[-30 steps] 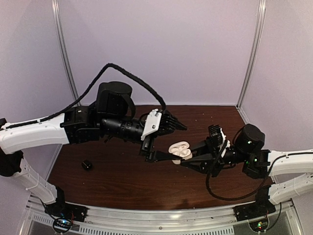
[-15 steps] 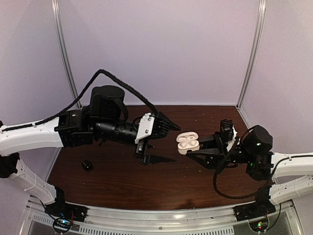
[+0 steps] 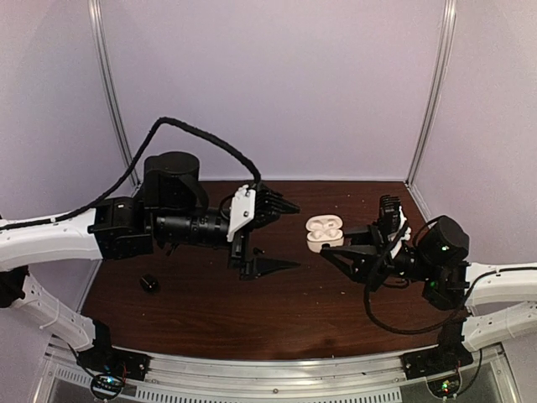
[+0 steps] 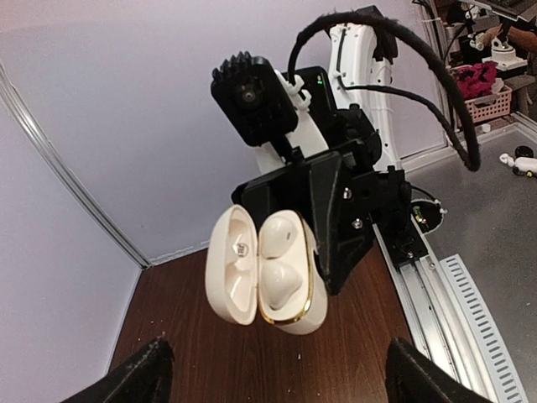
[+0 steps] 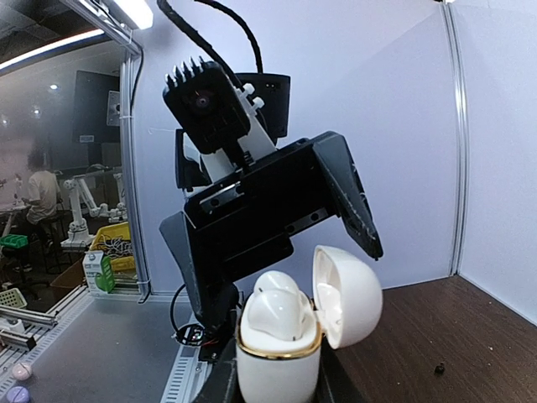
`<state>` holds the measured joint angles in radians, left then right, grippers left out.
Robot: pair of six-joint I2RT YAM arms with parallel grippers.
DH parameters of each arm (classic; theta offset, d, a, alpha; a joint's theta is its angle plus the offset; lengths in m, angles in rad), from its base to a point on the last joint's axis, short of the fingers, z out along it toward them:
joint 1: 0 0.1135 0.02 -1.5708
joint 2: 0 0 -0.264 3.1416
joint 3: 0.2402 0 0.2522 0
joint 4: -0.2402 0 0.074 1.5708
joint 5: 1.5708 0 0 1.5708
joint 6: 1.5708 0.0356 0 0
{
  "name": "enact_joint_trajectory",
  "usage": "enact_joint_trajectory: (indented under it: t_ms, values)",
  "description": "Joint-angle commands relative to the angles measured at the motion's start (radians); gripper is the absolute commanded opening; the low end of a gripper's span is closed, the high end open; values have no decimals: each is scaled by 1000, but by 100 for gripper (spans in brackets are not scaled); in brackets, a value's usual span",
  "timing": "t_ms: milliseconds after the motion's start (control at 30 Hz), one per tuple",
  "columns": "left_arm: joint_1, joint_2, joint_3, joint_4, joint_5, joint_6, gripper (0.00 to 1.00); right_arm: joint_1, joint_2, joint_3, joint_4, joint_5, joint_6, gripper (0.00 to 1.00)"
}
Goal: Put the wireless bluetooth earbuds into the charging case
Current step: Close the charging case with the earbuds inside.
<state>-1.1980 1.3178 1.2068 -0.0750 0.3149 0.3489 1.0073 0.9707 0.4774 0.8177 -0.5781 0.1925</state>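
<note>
1. The right gripper (image 3: 336, 245) pinches the charging case (image 3: 325, 232) by its base and holds it in the air above the table (image 3: 210, 311). The lid is hinged open, with the opening turned toward the other arm.
2. The left gripper (image 3: 298, 236) is spread wide with nothing between its fingers. It faces the case from well apart.
3. The white earbuds (image 5: 273, 312) show as rounded white shapes in the wells, sitting proud of the gold rim. Can't tell if they're fully seated.
4. A small black item (image 3: 149, 283) lies on the table on the left arm's side, far from the case. Might be a black bud; too small to call.
5. My read: the white pair is in, so next is a seating check or the next pick. To do it well:
   - Right arm holds the case rigid, with the lid clear of the approach.
   - Left narrows its jaws before going for anything this tiny.
   - Left comes in square and presses lightly so the case doesn't twist in the pinch.
</note>
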Motion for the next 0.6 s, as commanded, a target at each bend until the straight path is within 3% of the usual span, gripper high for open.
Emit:
enact_joint_trajectory:
  t_ms: [0,233,567]
  values:
    - [0,37,20,51,5,-10,90,-6,9,13,32,9,35,0]
    - [-7,96,75,1,106,32,89,-5,30,18,34,-3,51,0]
    - [-32,17,65,-8,141,88,89,-19,49,5,52,19,78,0]
